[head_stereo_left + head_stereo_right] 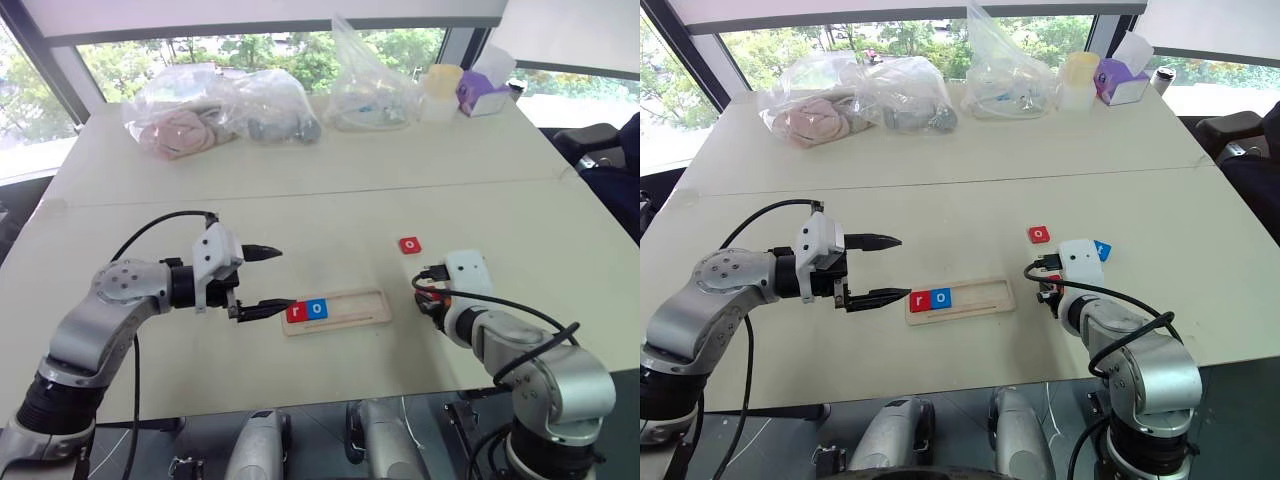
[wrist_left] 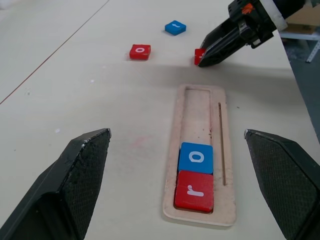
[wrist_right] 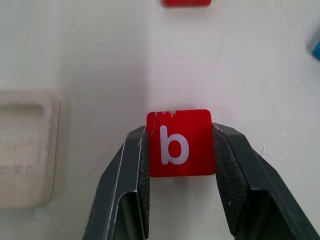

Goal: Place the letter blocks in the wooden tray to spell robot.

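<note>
While the right gripper [image 3: 180, 145] pinches the red b block [image 3: 180, 142] beside the wooden tray [image 2: 227, 150], r and o fill 2 slots; the left gripper [image 1: 268, 280] gapes wide at the tray's end

Pale table [image 1: 300, 190] with wooden tray [image 1: 350, 318]
</note>
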{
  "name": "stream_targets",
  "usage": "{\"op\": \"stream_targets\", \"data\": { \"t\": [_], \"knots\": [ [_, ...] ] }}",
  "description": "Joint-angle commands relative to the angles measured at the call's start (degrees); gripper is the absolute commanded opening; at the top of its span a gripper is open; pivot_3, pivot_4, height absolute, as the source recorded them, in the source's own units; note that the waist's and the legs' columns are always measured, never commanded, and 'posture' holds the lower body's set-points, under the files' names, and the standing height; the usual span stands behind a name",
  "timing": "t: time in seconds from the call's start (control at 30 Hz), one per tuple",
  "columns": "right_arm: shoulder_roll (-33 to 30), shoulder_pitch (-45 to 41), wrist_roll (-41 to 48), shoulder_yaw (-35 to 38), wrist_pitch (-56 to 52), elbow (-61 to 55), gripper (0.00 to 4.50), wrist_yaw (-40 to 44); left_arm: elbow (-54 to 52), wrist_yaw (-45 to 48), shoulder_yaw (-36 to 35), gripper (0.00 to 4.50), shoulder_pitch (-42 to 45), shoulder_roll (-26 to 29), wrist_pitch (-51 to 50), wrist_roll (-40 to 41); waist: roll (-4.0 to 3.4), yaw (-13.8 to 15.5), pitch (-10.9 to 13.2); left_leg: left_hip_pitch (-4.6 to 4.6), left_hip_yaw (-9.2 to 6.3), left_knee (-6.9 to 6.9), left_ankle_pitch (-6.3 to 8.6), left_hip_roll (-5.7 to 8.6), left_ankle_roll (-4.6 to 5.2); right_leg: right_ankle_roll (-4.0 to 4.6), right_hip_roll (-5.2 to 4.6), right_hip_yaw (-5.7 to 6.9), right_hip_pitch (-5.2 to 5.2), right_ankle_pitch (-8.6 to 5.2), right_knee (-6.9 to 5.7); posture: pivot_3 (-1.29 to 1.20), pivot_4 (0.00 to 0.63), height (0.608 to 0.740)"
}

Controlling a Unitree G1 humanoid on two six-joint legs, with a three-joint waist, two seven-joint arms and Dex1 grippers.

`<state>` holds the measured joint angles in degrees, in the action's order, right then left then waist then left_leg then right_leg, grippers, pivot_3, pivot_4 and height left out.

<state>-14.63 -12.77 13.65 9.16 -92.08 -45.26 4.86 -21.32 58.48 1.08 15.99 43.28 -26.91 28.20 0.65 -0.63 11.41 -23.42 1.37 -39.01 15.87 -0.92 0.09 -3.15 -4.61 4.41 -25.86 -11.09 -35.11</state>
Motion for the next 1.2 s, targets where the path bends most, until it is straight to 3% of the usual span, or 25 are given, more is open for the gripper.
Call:
{"op": "stream_targets", "data": {
  "t": [0.03, 0.13, 0.17, 0.23, 0.33, 0.43, 0.53, 0.67, 0.83, 1.2],
  "knots": [
    [-1.53, -0.73, 0.82, -0.05, -0.42, -0.71, 2.56, 0.82, -2.06, -0.31, -0.58, 4.5, -0.12, -0.01, 0.57, 0.23, 0.0, 0.08, 0.0, 0.0, -0.01, 0.0, 0.0, 0.0, 0.0, 0.0, 0.0, 0.0, 0.0, 0.0, 0.0, 0.0, 0.15, 0.74],
    [-4.76, -1.42, 2.9, -0.47, -0.42, -0.58, 4.12, 3.5, -2.35, -0.46, -0.65, 4.5, -0.35, 0.06, 0.37, 0.29, 0.0, 0.02, 0.0, 0.0, -0.01, -0.01, 0.0, 0.0, 0.0, 0.0, 0.0, 0.0, 0.0, 0.0, 0.0, 0.0, 0.15, 0.74],
    [-7.13, -1.88, 4.25, -0.42, -0.42, -0.5, 4.42, 5.4, -2.46, -0.54, -0.65, 4.5, -0.5, 0.08, 0.34, 0.26, -0.01, 0.02, 0.01, 0.01, -0.01, -0.02, 0.0, 0.0, 0.0, 0.0, 0.0, 0.0, 0.01, 0.0, 0.0, 0.0, 0.15, 0.74],
    [-13.17, -3.29, 8.0, 0.11, -0.42, 0.41, 4.42, 10.88, -2.54, -0.73, -0.59, 4.5, -0.67, 0.03, 0.34, 0.16, -0.01, 0.01, 0.02, 0.01, 0.0, -0.02, 0.0, 0.0, 0.0, 0.0, -0.01, 0.0, 0.01, 0.0, 0.0, 0.0, 0.15, 0.74],
    [-27.09, -5.33, 15.13, -0.57, 4.41, 2.46, 4.42, 24.93, -2.36, -0.99, -0.35, 4.5, -0.43, -0.12, 0.34, -0.05, -0.06, 0.04, 0.07, 0.01, 0.01, -0.02, 0.0, 0.01, 0.0, 0.0, -0.03, -0.01, 0.0, -0.01, 0.02, 0.0, 0.15, 0.74],
    [-38.66, -3.85, 15.25, -3.51, 17.57, 8.43, 4.42, 36.04, -2.21, -1.25, -0.16, 4.5, -0.28, -0.29, 0.41, -0.14, 0.01, 0.18, 0.09, 0.01, -0.02, 0.01, 0.01, 0.02, 0.01, -0.02, 0.0, 0.02, 0.05, -0.03, 0.08, 0.0, 0.15, 0.74],
    [-44.02, -2.25, 13.32, -6.08, 32.85, 15.54, 4.42, 45.88, -2.22, -1.65, 0.06, 4.5, -0.36, -0.59, 0.54, -0.37, 0.05, 0.15, 0.11, 0.01, 0.0, 0.0, 0.01, 0.06, 0.01, -0.03, 0.03, 0.03, 0.08, -0.04, 0.11, 0.0, 0.15, 0.74],
    [-45.57, -1.79, 8.83, -10.2, 53.23, 25.87, 4.42, 56.61, -2.8, -2.11, 0.42, 4.5, -0.22, -0.97, 0.35, -0.53, 0.07, 0.04, 0.12, 0.03, 0.03, -0.02, 0.01, 0.08, 0.01, -0.05, 0.05, 0.02, 0.09, -0.03, 0.11, 0.0, 0.15, 0.74],
    [-43.89, -4.49, 3.48, -14.62, 66.46, 37.13, 4.42, 61.5, -3.22, -2.66, 0.36, 4.5, -0.08, -1.14, -0.14, -0.35, 0.07, 0.19, 0.12, 0.03, 0.08, -0.09, 0.0, 0.08, 0.01, -0.05, 0.04, 0.01, 0.1, -0.02, 0.06, 0.0, 0.15, 0.74],
    [-39.94, -7.9, -2.55, -17.54, 77.96, 47.28, 4.42, 64.6, -4.73, -3.63, -0.2, 4.5, -0.91, -0.84, -1.27, 0.1, 0.07, 0.46, 0.12, 0.05, 0.17, -0.12, 0.0, 0.08, 0.0, -0.04, 0.04, 0.01, 0.11, 0.01, -0.02, 0.0, 0.15, 0.74]
  ]
}}
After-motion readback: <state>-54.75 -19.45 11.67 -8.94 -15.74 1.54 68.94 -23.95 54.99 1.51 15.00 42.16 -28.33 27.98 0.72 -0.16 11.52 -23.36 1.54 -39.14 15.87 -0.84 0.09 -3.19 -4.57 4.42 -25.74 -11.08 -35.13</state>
